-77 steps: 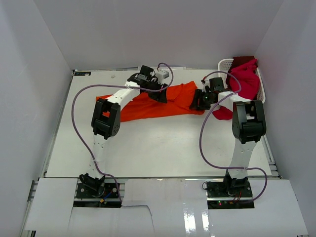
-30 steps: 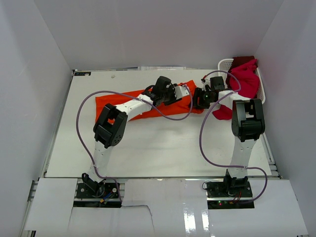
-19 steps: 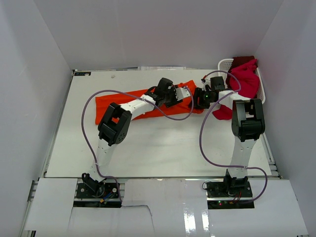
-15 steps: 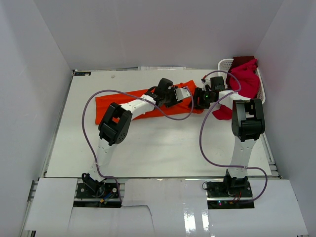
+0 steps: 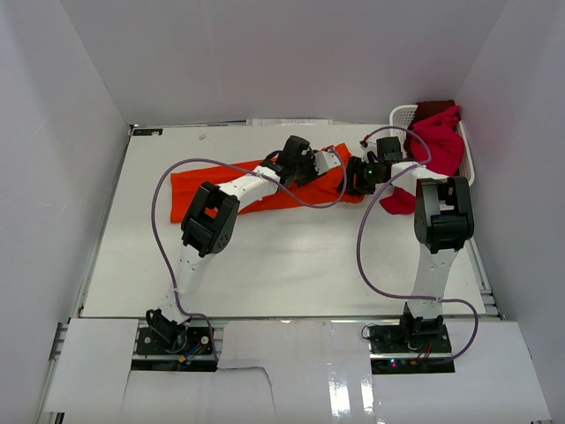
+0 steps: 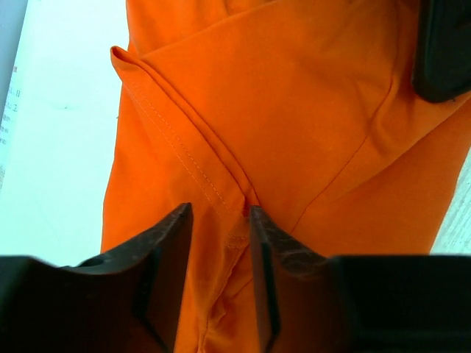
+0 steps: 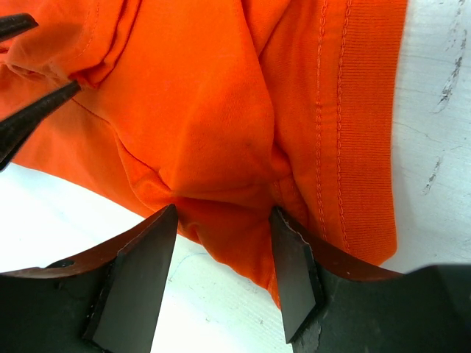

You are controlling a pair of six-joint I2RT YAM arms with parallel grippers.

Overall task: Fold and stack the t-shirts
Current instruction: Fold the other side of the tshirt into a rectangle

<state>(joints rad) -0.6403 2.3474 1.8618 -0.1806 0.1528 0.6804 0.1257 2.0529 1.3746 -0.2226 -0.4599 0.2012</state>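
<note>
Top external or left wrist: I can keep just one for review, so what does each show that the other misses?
Top only: the basket of crimson shirts, and the orange shirt's whole length. Wrist only: a stitched seam leading in between the left hand's fingers. Both: the orange shirt and the left hand.

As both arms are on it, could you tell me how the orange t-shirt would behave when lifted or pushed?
Probably floppy: the orange t-shirt bunches in soft creases inside the right pincer, so unheld parts would likely sag. Likely light, since the cloth looks thin with stitched seams. Pushed, it would probably wrinkle rather than slide whole, as its loose folds suggest.
</note>
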